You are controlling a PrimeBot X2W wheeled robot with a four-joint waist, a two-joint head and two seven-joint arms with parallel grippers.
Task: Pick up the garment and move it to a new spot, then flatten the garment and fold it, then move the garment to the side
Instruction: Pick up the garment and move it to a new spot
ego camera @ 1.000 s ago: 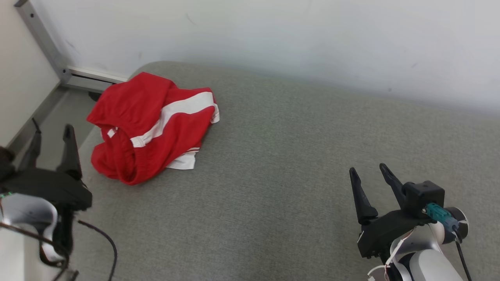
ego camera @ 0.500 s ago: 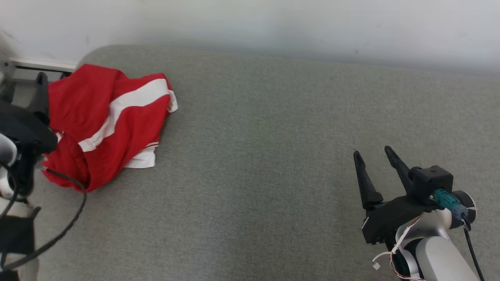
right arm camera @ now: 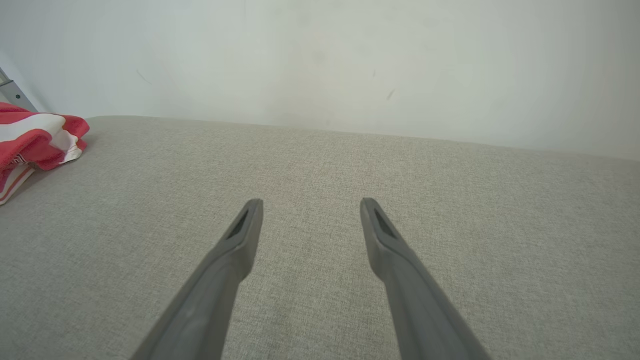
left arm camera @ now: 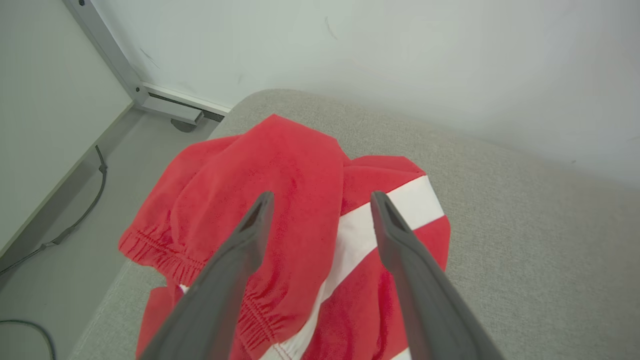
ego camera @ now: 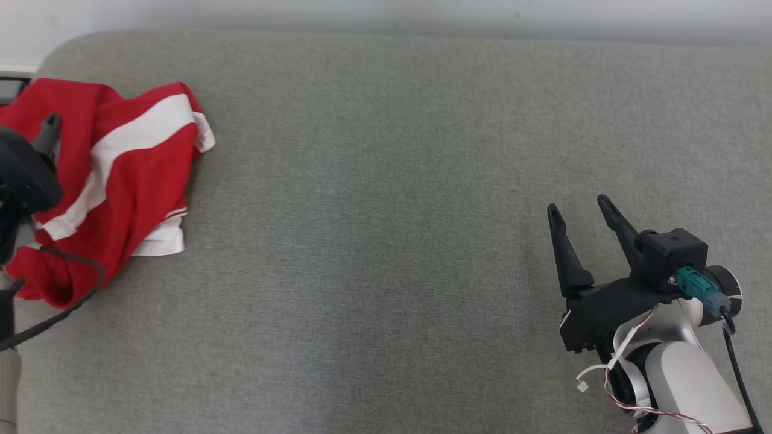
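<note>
A crumpled red garment (ego camera: 114, 181) with white stripes lies bunched at the far left corner of the grey padded surface (ego camera: 392, 211). My left gripper (left arm camera: 320, 200) hangs open just above the garment (left arm camera: 280, 200), its fingers spread over the red cloth and holding nothing; in the head view one of its fingers (ego camera: 49, 129) shows at the left edge. At the lower right my right gripper (ego camera: 578, 208) stands open above bare surface, far from the garment (right arm camera: 35, 137).
A pale wall runs behind the surface. Left of the surface's rounded corner the floor drops away, with a metal frame post (left arm camera: 107, 55) and a cable (left arm camera: 75, 220) on it. Wide bare grey surface lies between the garment and my right gripper.
The head camera has turned right and tilted down, shifting the garment toward the left edge. My left gripper has advanced over the garment. The right gripper is still open.
</note>
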